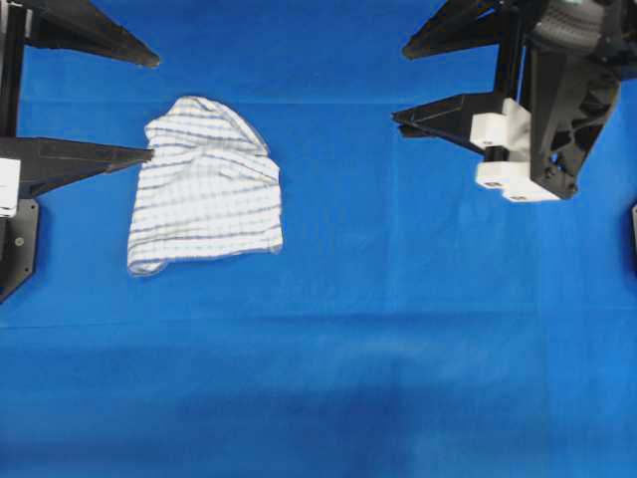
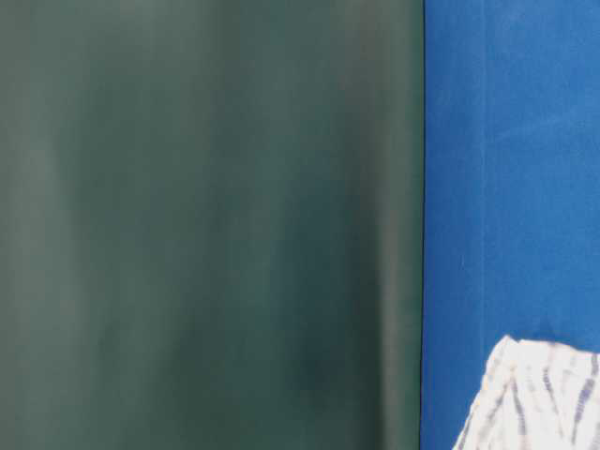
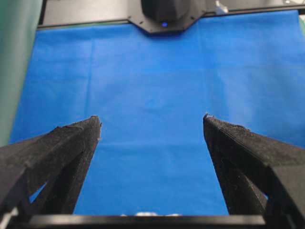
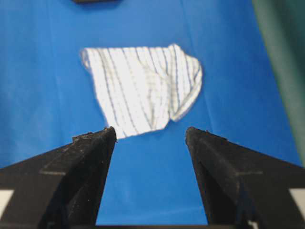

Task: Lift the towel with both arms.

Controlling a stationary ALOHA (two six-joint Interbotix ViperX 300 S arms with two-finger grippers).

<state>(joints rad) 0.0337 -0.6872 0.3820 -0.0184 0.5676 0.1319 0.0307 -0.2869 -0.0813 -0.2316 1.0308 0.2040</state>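
The towel (image 1: 204,189), white with thin blue and grey stripes, lies crumpled on the blue cloth at centre left. My left gripper (image 1: 154,107) stands open at its left, and the nearer finger's tip only overlaps the towel's left edge in the overhead view, high above the table. In the left wrist view the left gripper (image 3: 151,118) is wide open with only blue cloth between the fingers; a white sliver (image 3: 147,213) shows at the bottom. My right gripper (image 1: 400,84) is open, well to the right of the towel and apart from it. The right wrist view shows the towel (image 4: 143,88) ahead of the open right gripper (image 4: 150,130). A towel corner (image 2: 544,394) shows in the table-level view.
A blue cloth (image 1: 398,329) covers the table. A dark green backdrop (image 2: 206,225) fills most of the table-level view and edges both wrist views. The right arm's black base (image 3: 164,14) sits at the far end of the left wrist view.
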